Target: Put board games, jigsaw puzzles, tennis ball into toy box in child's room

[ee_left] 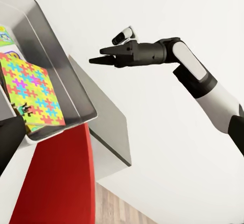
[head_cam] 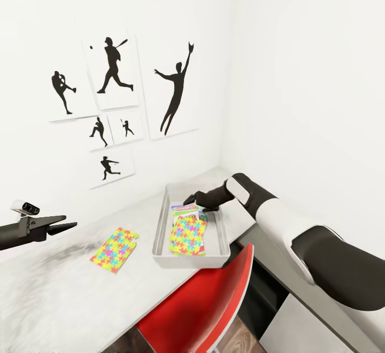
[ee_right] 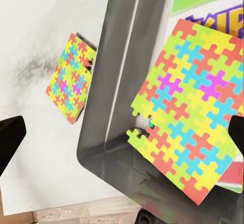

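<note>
The head camera looked forward and down from above the long pale grey-white table, facing the white corner wall. The left wrist camera sat well back on the table's left, looking right across the light grey sloping-walled toy box to the right gripper. The right wrist camera hung close over that box, looking down. All three shared the box and the multicoloured jigsaw square inside.
</note>
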Motion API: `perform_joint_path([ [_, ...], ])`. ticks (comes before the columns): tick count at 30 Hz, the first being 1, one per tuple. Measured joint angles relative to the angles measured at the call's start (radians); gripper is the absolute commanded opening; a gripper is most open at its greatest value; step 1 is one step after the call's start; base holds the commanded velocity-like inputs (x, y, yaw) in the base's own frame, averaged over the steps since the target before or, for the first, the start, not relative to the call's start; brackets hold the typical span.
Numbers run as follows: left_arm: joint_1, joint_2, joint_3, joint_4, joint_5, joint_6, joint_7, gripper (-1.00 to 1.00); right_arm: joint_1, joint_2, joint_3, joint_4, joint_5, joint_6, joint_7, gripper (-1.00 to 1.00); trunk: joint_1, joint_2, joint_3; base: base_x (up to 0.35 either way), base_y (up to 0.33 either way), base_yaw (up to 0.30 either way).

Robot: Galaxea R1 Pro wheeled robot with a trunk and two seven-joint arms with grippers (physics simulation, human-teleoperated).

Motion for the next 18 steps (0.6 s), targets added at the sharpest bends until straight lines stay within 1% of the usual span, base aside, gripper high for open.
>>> perform_joint_path([
  [2, 0.0, 0.0, 0.0, 0.0, -0.001, 0.0, 0.0, 1.0, 0.0, 0.001, -0.001, -0.001, -0.002, -0.036, 0.0, 1.0, 0.0, 0.0, 0.0, -0.147, 0.053, 0.0],
  [4, 0.0, 0.0, 0.0, 0.0, 0.0, 0.0, 0.0, 1.0, 0.0, 0.002, -0.002, -0.001, -0.006, -0.053, 0.0, 1.0, 0.0, 0.0, 0.0, -0.091, 0.038, 0.0],
  [7, 0.0, 0.0, 0.001, 0.0, 0.0, 0.0, 0.0, 1.0, 0.0, 0.005, -0.002, -0.001, -0.008, -0.066, -0.002, 1.0, 0.0, 0.0, 0.0, -0.046, 0.037, 0.0],
  [9, 0.0, 0.0, 0.002, 0.0, 0.0, 0.0, 0.0, 1.0, 0.0, 0.007, -0.003, -0.001, -0.008, -0.07, -0.004, 1.0, 0.0, 0.0, 0.0, -0.119, 0.138, 0.0],
  [14, 0.0, 0.0, 0.002, 0.0, 0.0, -0.001, 0.0, 1.0, 0.0, 0.009, -0.003, -0.002, -0.009, -0.092, -0.009, 1.0, 0.0, 0.0, 0.0, -0.195, 0.122, 0.0],
  [18, 0.0, 0.0, 0.002, 0.0, 0.0, -0.017, 0.0, 1.0, 0.0, 0.008, -0.004, -0.002, -0.01, -0.107, -0.009, 1.0, 0.0, 0.0, 0.0, -0.18, 0.051, 0.0],
])
